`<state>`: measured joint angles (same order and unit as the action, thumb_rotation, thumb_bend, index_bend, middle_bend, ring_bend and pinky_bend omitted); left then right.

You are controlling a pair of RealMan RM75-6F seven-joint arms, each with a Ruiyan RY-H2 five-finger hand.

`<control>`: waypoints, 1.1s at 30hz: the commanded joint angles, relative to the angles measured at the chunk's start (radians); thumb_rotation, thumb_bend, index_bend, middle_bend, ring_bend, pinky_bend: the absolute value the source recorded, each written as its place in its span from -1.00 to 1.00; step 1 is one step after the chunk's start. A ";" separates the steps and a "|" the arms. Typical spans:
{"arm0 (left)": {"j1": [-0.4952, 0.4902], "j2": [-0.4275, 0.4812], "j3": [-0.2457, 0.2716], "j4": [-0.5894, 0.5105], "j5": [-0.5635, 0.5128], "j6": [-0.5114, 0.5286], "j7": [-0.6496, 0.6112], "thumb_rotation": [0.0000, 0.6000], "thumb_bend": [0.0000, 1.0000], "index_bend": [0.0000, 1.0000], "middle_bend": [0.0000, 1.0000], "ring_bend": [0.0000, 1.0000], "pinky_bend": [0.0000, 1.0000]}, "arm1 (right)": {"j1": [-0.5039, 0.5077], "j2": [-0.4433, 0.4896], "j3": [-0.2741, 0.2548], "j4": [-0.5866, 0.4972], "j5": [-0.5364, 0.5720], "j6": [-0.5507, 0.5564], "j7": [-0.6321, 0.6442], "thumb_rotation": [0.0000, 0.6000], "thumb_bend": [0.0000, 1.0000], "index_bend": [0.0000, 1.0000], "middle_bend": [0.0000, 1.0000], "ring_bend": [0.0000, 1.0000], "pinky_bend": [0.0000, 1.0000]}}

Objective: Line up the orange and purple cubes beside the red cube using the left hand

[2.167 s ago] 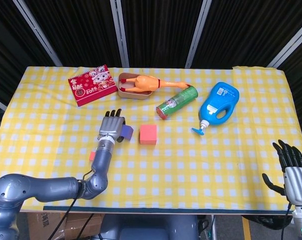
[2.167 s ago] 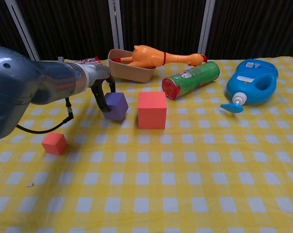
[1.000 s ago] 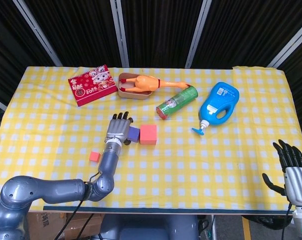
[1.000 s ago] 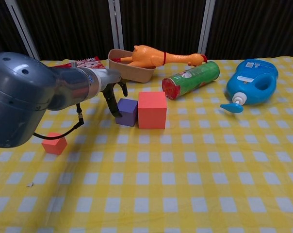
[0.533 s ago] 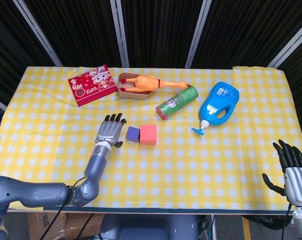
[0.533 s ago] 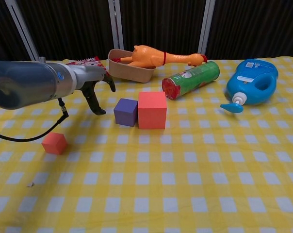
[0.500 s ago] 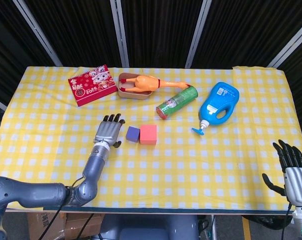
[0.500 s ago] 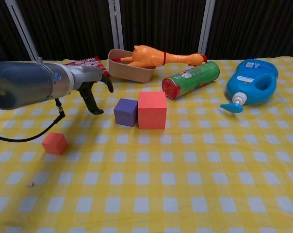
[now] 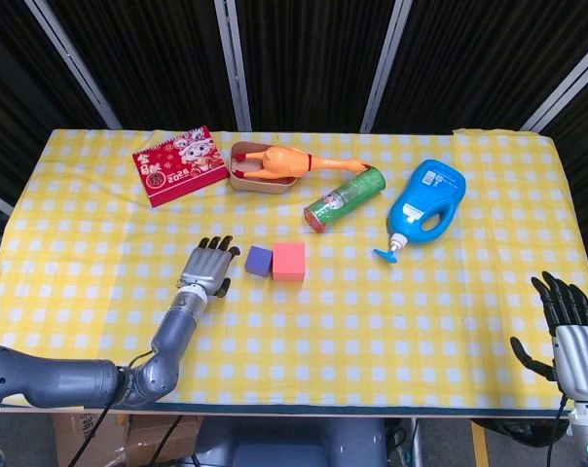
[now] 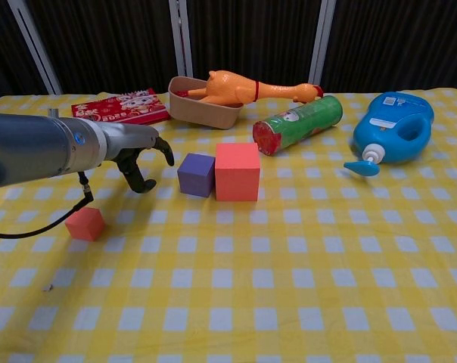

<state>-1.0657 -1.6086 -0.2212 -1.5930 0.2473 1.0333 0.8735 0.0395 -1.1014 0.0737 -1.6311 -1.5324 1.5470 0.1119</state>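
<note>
Purple cube sits seemingly touching the larger red cube.

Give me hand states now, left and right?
Left hand: open, fingers apart, holding nothing, left of the purple cube.
Right hand: open, fingers spread, holding nothing, at the table's near right corner.

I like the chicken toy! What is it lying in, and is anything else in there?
The rubber chicken lies in a shallow tan tray, with its neck and head sticking out over the rim. Its body covers the inside of the tray, so whatever else may be in there cannot be seen.
</note>
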 commanded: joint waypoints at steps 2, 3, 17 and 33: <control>-0.010 -0.012 0.005 0.007 -0.005 0.001 0.002 1.00 0.09 -0.65 -1.00 -1.00 -0.96 | 0.000 0.001 0.000 0.000 -0.001 0.001 0.002 1.00 -0.27 -1.00 -1.00 -1.00 -0.93; -0.012 -0.014 0.006 0.008 -0.008 0.001 0.003 1.00 0.09 -0.65 -1.00 -1.00 -0.96 | 0.000 0.001 0.000 0.000 -0.001 0.001 0.002 1.00 -0.27 -1.00 -1.00 -1.00 -0.93; -0.028 -0.030 0.021 0.004 -0.019 0.002 -0.007 1.00 0.09 -0.65 -1.00 -1.00 -0.96 | 0.000 0.000 0.000 0.001 -0.006 0.004 0.002 1.00 -0.27 -1.00 -1.00 -1.00 -0.93; -0.032 -0.026 0.032 -0.019 -0.011 0.016 -0.017 1.00 0.09 -0.65 -1.00 -1.00 -0.96 | -0.001 0.000 -0.002 0.002 -0.011 0.007 0.002 1.00 -0.27 -1.00 -1.00 -1.00 -0.93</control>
<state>-1.0991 -1.6369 -0.1898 -1.6105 0.2367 1.0476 0.8578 0.0385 -1.1017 0.0716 -1.6292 -1.5432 1.5541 0.1142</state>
